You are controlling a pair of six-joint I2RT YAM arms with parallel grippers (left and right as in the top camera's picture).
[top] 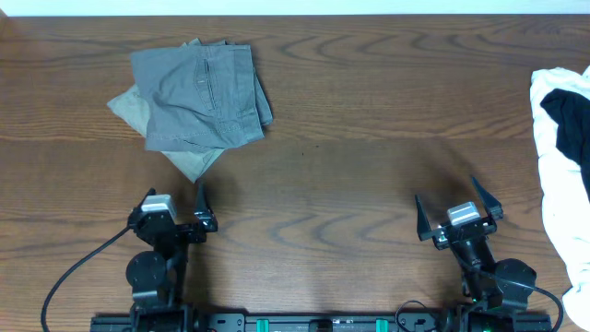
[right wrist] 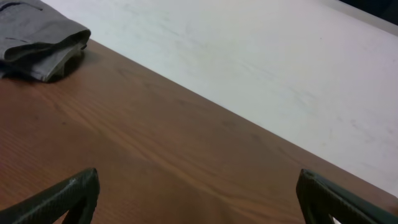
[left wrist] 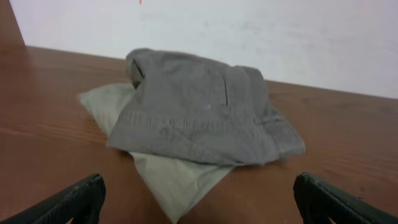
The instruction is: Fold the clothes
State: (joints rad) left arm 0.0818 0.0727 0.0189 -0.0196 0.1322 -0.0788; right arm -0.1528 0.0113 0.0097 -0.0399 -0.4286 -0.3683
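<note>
Clothes pile (top: 560, 166) unfolded at tabletop (top: 369, 111) edge | left pincer (top: 175, 196), right pincer (top: 449, 199) released, empty | risk: careless tug drags it overboard

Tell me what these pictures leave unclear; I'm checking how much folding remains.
- White and black clothes: overhead, cut off by the right edge; item count unclear.
- Beige garment: overhead and left wrist, mostly covered by the grey garment; type unclear.
- Right wrist: only a corner of the grey garment shows, cut off by the top-left edges.
</note>
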